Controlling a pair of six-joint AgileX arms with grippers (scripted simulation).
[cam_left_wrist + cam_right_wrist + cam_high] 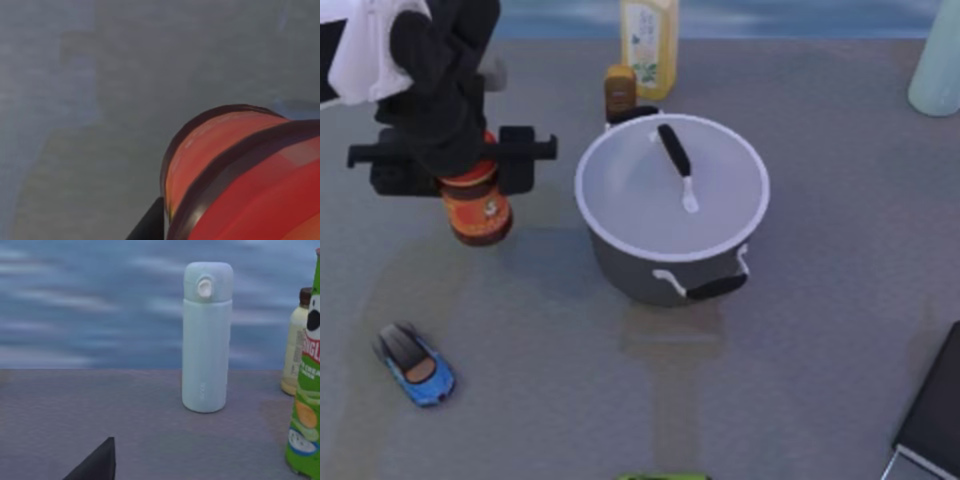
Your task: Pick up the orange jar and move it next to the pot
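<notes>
Left claw point(453, 160) is out over the table's left half, clamped on the jar point(477, 205) around its upper part, black fingers either side of the orange-red lid. The jar hangs tilted below the claw, its dark base angled toward the near edge, and its shadow on the table point(820, 300) suggests it is lifted, though contact cannot be judged for sure. In the left wrist view the jar point(235, 170) fills the corner, orange body with dark bands, one black finger point(150, 225) beside it. To the claw's right sits the pot point(670, 205), lid on, black handle on top; jar and pot are near but apart, a strip of table between them. Beyond the pot, a small brown jar point(620, 92) and a pale-yellow bottle point(650, 40). On the near side of the claw, a blue toy car point(415, 365). The right claw is out of sight from above, only a dark tip shows in its own view, so I cannot tell its state; ahead of it stand a pale flask point(207, 337) and a green can point(306, 390).
</notes>
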